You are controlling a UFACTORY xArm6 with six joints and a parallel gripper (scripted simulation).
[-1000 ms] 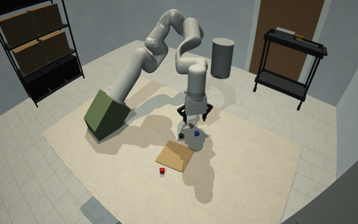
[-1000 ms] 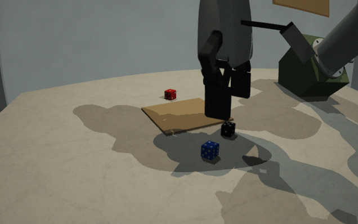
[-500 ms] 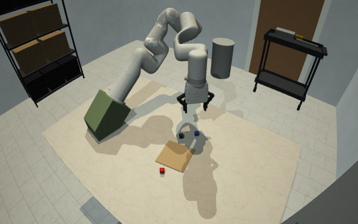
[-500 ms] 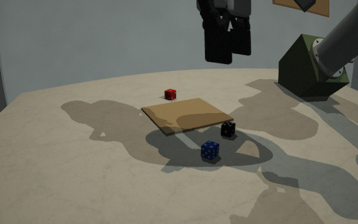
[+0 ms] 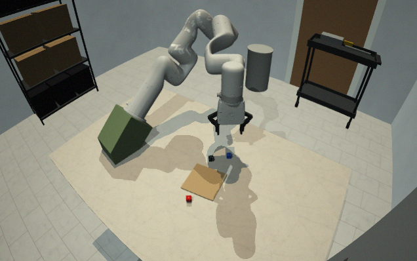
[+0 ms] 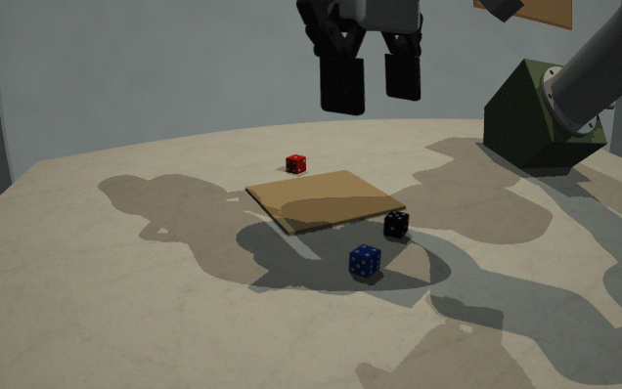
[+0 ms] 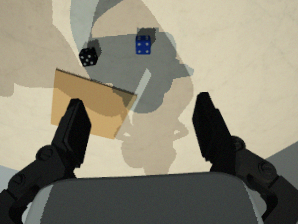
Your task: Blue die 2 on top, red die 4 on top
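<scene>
The blue die (image 6: 365,260) lies flat on the table beside the tan mat (image 6: 325,199), off the mat; it also shows in the wrist view (image 7: 143,44) and in the top view (image 5: 229,155). The black die (image 6: 396,223) sits on the table close to the mat's corner, also in the wrist view (image 7: 88,55). The red die (image 6: 295,163) (image 5: 189,198) lies on the table on the mat's other side. My gripper (image 6: 370,83) hangs high above the dice, open and empty; its fingers frame the wrist view (image 7: 143,125).
The arm's green base block (image 5: 122,132) stands at the table's left. A shelf rack (image 5: 42,56), a grey cylinder (image 5: 259,67) and a black cart (image 5: 337,75) stand on the floor beyond the table.
</scene>
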